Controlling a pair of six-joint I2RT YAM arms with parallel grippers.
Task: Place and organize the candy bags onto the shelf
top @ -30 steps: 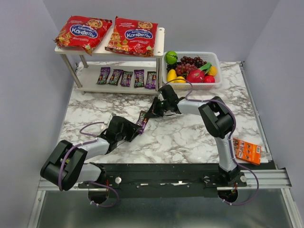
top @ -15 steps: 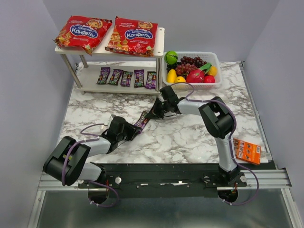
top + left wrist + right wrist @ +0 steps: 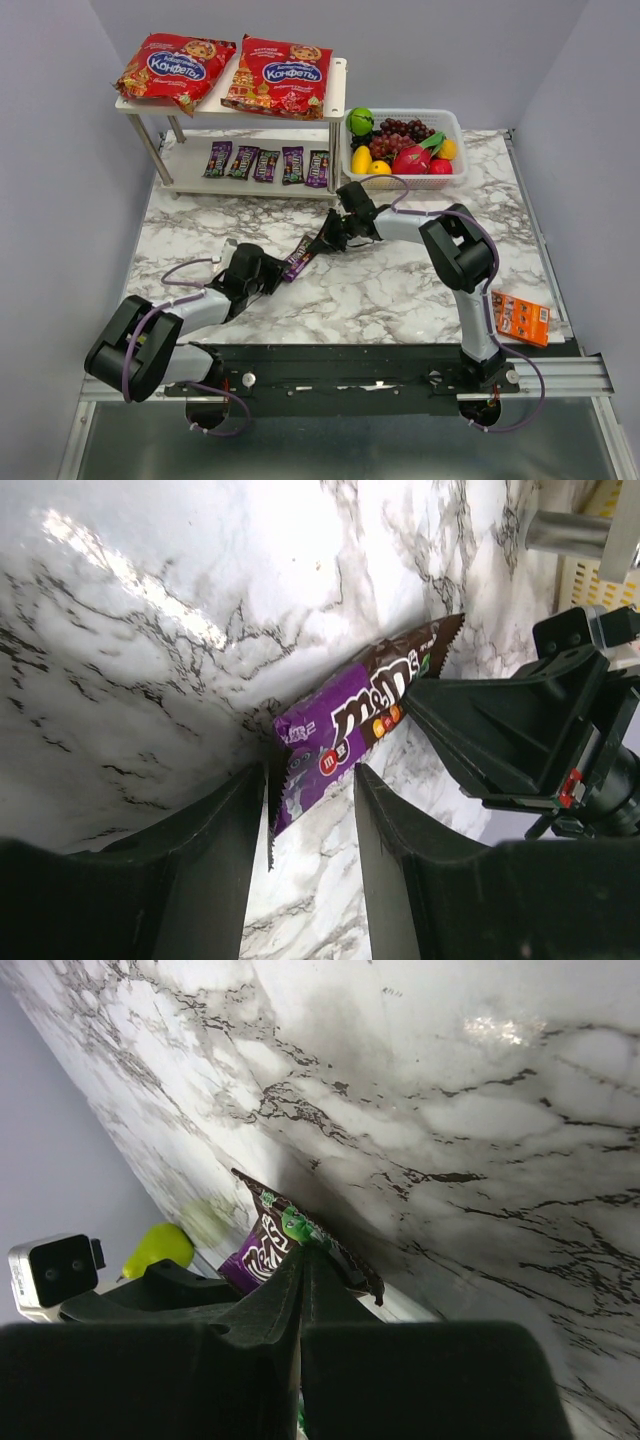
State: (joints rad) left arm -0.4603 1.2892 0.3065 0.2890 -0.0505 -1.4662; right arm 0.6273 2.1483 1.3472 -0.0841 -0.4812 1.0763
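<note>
So, my right hand (image 3: 322, 238): clenched on the one o'clock end of a purple packet (image 3: 297, 256), fingers pinched flat together on the wrapper.
My left hand (image 3: 270, 276): released, fingers spread, with the packet's seven o'clock end lying between them; I cannot tell whether either finger touches it.
Packet: stretched between my two hands near the middle of the counter (image 3: 400, 290), slanting from seven to one o'clock; I cannot tell whether it rests on the marble.
Shelf (image 3: 337, 95): at eleven o'clock on the counter.
Top tier: two red bags (image 3: 175, 65) side by side, logos up, the left one skewed over the board's edge.
Lower tier: five small packets (image 3: 267, 164) in a row.
Fruit basket (image 3: 452, 122): at one o'clock, just beside the shelf.
</note>
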